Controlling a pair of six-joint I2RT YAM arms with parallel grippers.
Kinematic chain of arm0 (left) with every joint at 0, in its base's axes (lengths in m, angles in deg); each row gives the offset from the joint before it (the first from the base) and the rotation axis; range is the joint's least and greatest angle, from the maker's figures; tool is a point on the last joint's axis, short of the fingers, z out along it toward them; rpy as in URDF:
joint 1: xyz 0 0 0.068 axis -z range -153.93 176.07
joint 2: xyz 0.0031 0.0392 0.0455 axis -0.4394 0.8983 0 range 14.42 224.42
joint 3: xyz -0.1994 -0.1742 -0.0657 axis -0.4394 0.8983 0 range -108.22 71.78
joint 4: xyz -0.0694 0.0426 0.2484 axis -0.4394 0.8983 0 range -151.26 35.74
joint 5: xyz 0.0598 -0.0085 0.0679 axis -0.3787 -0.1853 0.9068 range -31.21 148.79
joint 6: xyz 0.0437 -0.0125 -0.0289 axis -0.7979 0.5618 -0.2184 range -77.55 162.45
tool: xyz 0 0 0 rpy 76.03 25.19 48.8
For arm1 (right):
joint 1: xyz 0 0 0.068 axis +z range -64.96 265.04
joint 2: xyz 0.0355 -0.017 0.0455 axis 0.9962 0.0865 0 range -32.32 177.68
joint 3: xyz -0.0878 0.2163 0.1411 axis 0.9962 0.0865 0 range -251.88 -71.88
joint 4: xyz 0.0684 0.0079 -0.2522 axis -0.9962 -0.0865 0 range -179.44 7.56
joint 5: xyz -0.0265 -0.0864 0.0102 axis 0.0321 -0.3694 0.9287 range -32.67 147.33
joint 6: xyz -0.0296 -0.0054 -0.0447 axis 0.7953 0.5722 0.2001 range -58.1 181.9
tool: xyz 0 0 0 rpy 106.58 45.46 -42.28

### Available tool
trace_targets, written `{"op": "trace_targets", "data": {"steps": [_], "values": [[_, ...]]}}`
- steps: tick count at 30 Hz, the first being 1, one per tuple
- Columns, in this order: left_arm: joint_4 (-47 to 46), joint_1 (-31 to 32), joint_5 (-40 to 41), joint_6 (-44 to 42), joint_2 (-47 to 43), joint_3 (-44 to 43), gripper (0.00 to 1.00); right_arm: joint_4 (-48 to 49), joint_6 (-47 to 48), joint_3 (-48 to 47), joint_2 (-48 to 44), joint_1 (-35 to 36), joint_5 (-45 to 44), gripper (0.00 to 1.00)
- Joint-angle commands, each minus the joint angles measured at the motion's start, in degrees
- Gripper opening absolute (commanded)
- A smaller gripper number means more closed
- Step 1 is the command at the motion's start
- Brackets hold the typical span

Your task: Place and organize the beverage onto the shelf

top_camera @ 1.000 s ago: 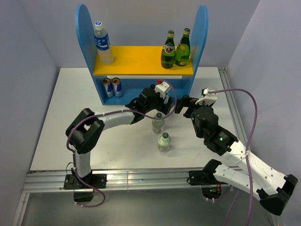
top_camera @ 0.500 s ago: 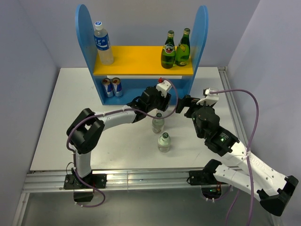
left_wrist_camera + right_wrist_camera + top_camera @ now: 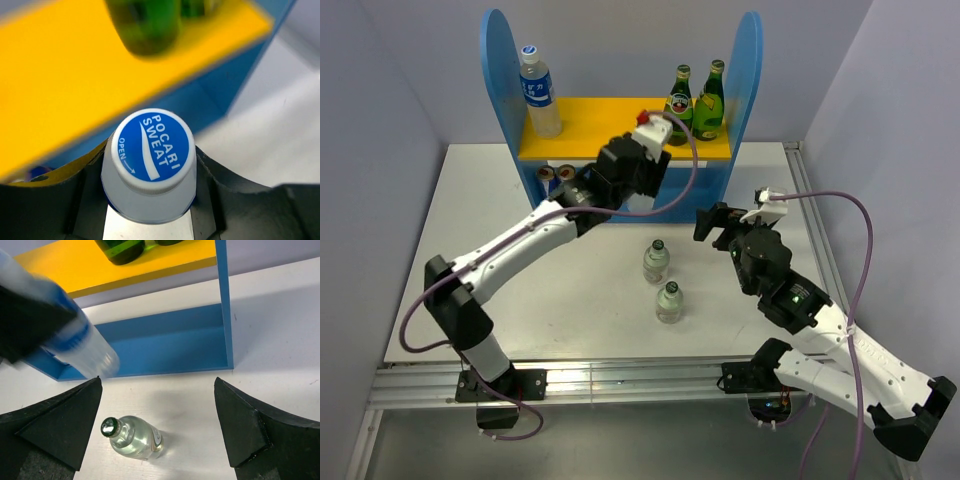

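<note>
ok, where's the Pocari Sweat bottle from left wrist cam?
The Pocari Sweat bottle is clamped in the jaws of the left gripper, in front of the yellow shelf board, left of the green bottles.

Your left fingers [image 3: 227, 200] are matt black plastic. Between them, the white-capped translucent plastic bottle [image 3: 150, 165] has a smooth cap with a glossy blue printed top. Beyond them, the yellow shelf board [image 3: 60, 75] is smooth and satin. Below your right fingers [image 3: 55, 420], the matt white table [image 3: 190, 440] carries a glossy small clear glass bottle [image 3: 135, 437].
</note>
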Motion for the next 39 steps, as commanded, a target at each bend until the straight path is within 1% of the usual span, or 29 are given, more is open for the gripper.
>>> {"op": "trace_targets", "data": {"steps": [1,3,5,9,11,14,17,19,22,24,30,35,39], "values": [[0.5,0.4,8.1,-2.6,-8.1,-13.1,0.00,2.1,-0.5,0.2,-1.3,0.1,-0.1,1.00],[2.0,0.4,11.7,-5.1,-8.5,-17.8,0.00,2.2,-0.5,0.3,-1.3,0.2,0.0,1.00],[1.5,0.4,13.8,-7.0,-9.5,-20.0,0.00,2.2,-0.5,0.3,-1.3,0.1,0.0,1.00],[-3.6,0.1,17.0,-12.3,-10.4,-22.4,0.00,2.2,-0.5,0.3,-1.5,0.1,0.0,1.00],[-5.2,-1.0,17.5,-12.8,-9.5,-23.6,0.00,2.2,-0.5,0.3,-1.8,0.1,-0.2,1.00],[-7.3,-2.9,16.5,-12.0,-7.5,-25.0,0.00,2.0,-0.5,0.3,-2.1,0.1,-0.5,1.00],[-10.6,-6.0,15.1,-10.6,-6.8,-22.4,0.00,1.9,-0.5,0.4,-2.8,0.2,-0.7,1.00],[-13.7,-8.0,15.6,-10.0,-6.0,-20.4,0.00,1.6,-0.5,0.6,-3.1,0.1,-0.9,1.00],[-14.2,-10.5,14.8,-8.6,-4.0,-19.5,0.00,1.4,-0.5,0.6,-3.4,0.1,-1.3,1.00],[-16.1,-12.0,14.9,-8.3,-2.4,-19.4,0.00,1.5,-0.5,0.7,-3.5,0.1,-1.4,1.00],[-16.3,-14.7,16.9,-7.1,1.2,-20.6,0.00,1.5,-0.5,0.9,-3.4,0.1,-1.6,1.00],[-14.9,-16.8,19.4,-5.3,2.6,-22.6,0.00,1.7,-0.5,1.0,-3.3,0.1,-1.5,1.00],[-11.9,-18.0,21.5,-3.9,3.5,-23.5,0.01,1.8,-0.5,1.0,-3.3,0.1,-1.5,1.00]]}}
